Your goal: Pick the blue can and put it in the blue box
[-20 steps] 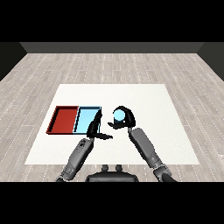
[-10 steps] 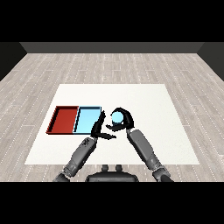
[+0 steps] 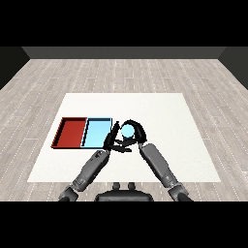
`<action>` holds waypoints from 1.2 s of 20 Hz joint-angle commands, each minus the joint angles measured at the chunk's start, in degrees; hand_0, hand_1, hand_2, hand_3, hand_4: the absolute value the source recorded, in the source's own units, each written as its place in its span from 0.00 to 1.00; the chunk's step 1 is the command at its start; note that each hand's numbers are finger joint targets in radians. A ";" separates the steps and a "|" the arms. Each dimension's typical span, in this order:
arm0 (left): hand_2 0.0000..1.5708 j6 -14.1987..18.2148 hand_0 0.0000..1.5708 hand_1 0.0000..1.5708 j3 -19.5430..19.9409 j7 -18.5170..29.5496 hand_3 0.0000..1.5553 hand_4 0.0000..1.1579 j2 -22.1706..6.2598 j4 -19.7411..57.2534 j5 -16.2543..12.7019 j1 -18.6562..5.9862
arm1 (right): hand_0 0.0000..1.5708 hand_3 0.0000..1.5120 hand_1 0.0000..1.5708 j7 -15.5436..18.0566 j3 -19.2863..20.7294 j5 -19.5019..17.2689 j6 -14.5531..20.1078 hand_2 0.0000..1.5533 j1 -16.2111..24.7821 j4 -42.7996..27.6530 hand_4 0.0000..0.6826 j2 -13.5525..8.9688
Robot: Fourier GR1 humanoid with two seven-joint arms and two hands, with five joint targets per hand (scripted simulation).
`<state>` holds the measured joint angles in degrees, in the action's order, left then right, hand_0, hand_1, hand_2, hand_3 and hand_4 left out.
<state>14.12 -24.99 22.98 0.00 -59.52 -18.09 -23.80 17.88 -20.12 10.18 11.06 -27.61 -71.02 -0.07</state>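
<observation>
Curling round the pale blue can [image 3: 128, 130], the right hand [image 3: 137, 132] holds it just beside the light blue tray [image 3: 97, 134].

No readable text anywhere in view.

The blue can [image 3: 128, 130], just right of the light blue tray [image 3: 95, 133], shows a plain surface with no label, and the red tray [image 3: 71, 131] on that tray's other side and the white table [image 3: 160, 116] bear no marks either.

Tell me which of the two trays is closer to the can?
The light blue tray; it lies beside the blue can, while the red tray sits farther left.
</observation>
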 commanded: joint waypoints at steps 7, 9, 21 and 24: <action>0.00 1.67 0.00 0.00 -3.87 3.40 0.00 0.00 0.00 1.34 -1.77 0.32 | 0.91 0.92 0.91 0.86 -7.67 6.57 6.40 0.92 -5.45 3.68 0.90 0.07; 0.00 -1.62 0.00 0.00 -1.44 -0.69 0.00 0.00 -1.21 -2.03 0.27 1.93 | 0.90 0.92 0.90 -2.64 -10.19 4.92 8.84 0.93 -4.26 -1.55 0.92 0.07; 0.33 13.15 0.20 0.20 -8.79 -2.64 0.11 0.00 -1.77 0.65 9.96 -2.75 | 0.93 0.93 0.93 -2.56 -14.76 6.06 9.88 0.95 -7.33 0.68 0.87 0.04; 0.19 17.22 0.13 0.13 -10.98 -5.80 0.00 0.26 -1.76 5.87 15.52 -7.15 | 0.93 0.92 0.93 -1.48 -12.55 4.62 8.78 0.94 -6.40 0.56 0.88 0.02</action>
<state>27.60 -32.37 20.32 -3.55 -56.66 -8.87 -28.04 16.49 -32.54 14.42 19.83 -32.85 -70.62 -1.20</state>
